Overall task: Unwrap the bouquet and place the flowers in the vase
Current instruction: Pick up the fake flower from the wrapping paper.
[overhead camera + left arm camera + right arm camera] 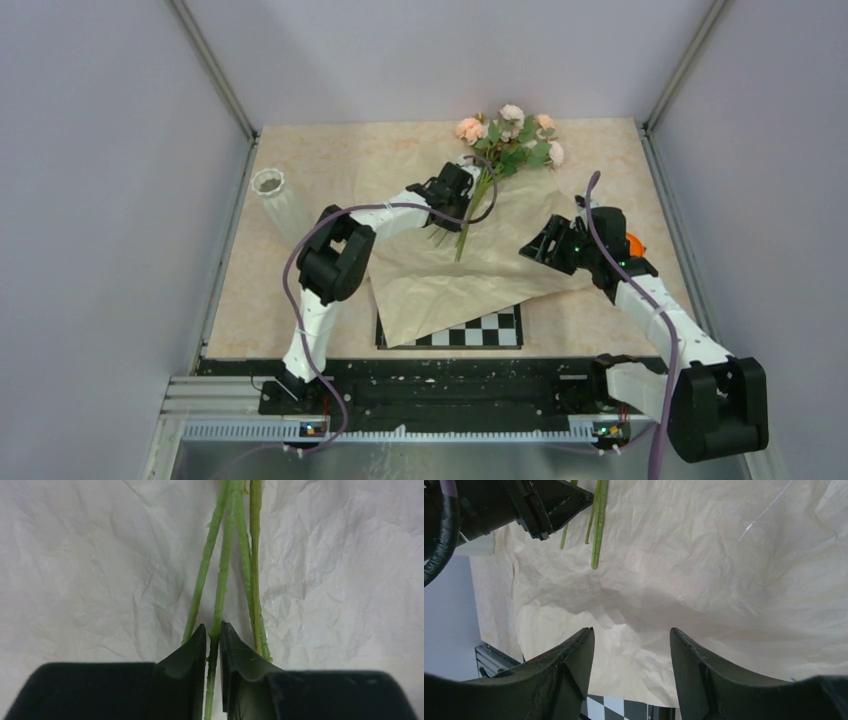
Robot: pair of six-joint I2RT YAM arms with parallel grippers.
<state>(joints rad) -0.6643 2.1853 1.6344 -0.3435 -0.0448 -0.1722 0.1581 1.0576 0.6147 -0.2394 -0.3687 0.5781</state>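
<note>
Your unwrapping looks done: the paper (450,285) lies spread flat on the surface (330,150) and the flowers (505,140) lie loose on it, well apart from the vase (281,198), which stands upright at the left with no stems in it. Your left claw (213,627) is narrowed to a slit around one stem (221,580), though whether it pinches I cannot tell, and your right claw (631,632) hangs wide open over bare paper, so gathering and carrying every flower is left.

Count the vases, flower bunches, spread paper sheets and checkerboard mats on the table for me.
Vase: 1
Flower bunch: 1
Beige paper sheet: 1
Checkerboard mat: 1
Total: 4
</note>
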